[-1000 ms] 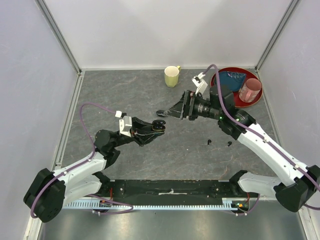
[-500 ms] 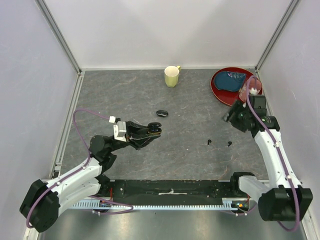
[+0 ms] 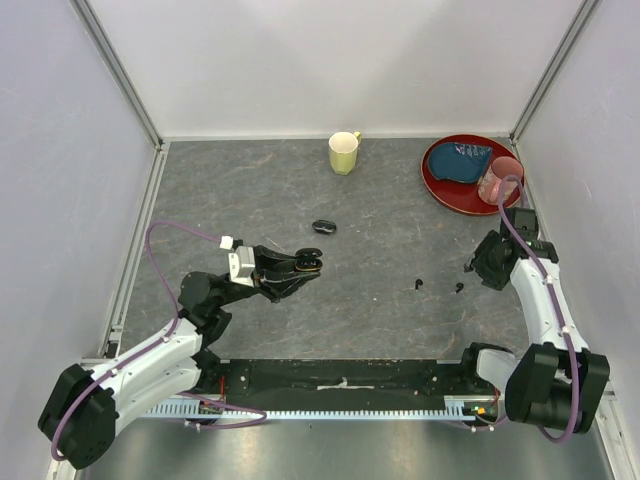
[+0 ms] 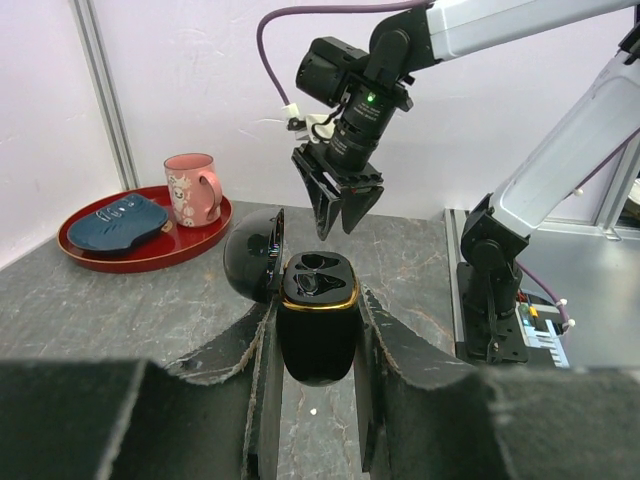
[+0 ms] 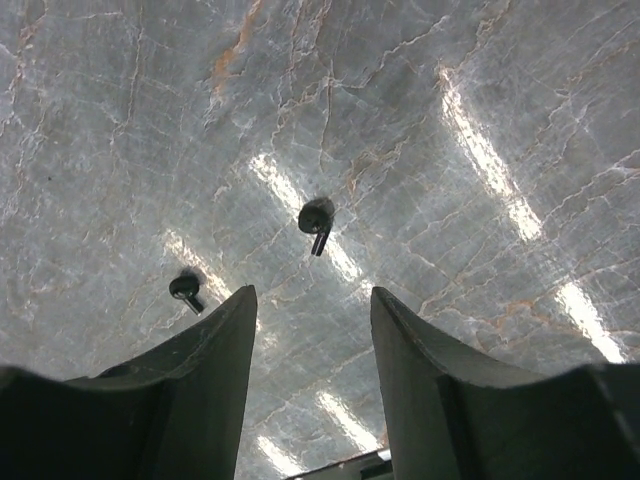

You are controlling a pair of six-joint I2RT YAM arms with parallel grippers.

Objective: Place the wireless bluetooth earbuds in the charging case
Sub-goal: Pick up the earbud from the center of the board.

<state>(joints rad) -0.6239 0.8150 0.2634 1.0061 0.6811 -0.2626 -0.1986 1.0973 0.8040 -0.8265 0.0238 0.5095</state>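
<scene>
My left gripper is shut on the charging case. The case is glossy black with a gold rim and is held upright above the table. Its lid hangs open to the back and both sockets show empty. Two earbuds lie on the table right of centre. My right gripper points down over them, open, with nothing between its fingers. In the right wrist view one earbud lies just beyond the jaw gap and the other earbud lies outside the left finger.
A small black oval object lies on the table just beyond the held case. A yellow mug stands at the back. At the back right, a red tray holds a blue item and a pink mug.
My right arm has swung from beside the case at mid-table to the right side, above the earbuds, and its jaws have narrowed. My left arm has drawn back slightly with the case.
</scene>
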